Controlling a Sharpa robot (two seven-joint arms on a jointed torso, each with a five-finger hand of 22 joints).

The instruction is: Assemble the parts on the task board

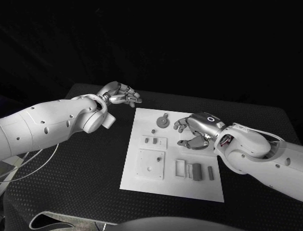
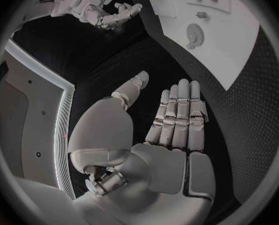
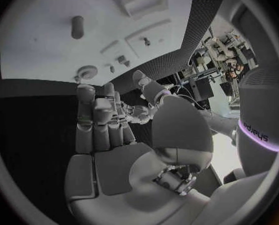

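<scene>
Head view: you've got both hands empty w/ fingers apart, left hand (image 1: pixel 120 94) just off the task board (image 1: pixel 144 178), right hand (image 1: pixel 196 129) over it.

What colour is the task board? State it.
White; the task board shows best in the head view.

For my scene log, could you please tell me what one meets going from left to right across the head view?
Left arm → left hand → task board → right hand → right arm.
</scene>
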